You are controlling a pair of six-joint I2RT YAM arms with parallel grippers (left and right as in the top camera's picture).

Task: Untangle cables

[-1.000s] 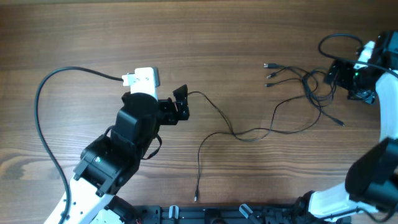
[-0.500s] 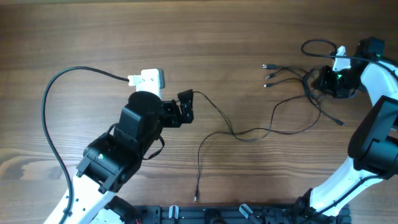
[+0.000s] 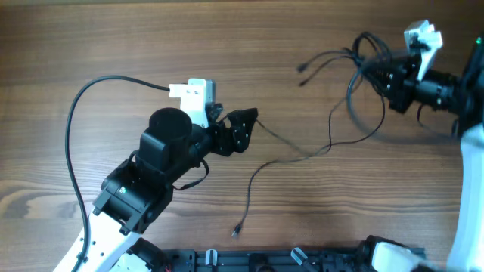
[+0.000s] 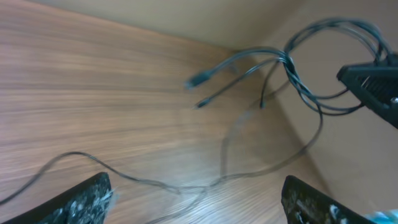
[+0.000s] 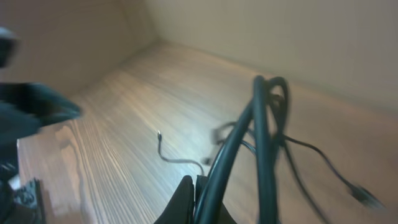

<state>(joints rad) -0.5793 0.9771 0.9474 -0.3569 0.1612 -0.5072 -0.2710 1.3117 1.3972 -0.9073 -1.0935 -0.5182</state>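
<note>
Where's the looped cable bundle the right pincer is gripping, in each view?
Overhead: looped cable bundle upper right, at the right pincer.
Left wrist: upper right, beside the right pincer.
Right wrist: centre foreground, rising from the right pincer.
Shared landmark: branched plug tips, left of the bundle overhead and in the left wrist view.

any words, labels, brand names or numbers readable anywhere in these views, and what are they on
None can be read.
White block on the left wrist: no legible print.
Black left arm housing: no legible marking.
Cables and wooden table: no text; both wrist views are too blurred to show any.
</note>
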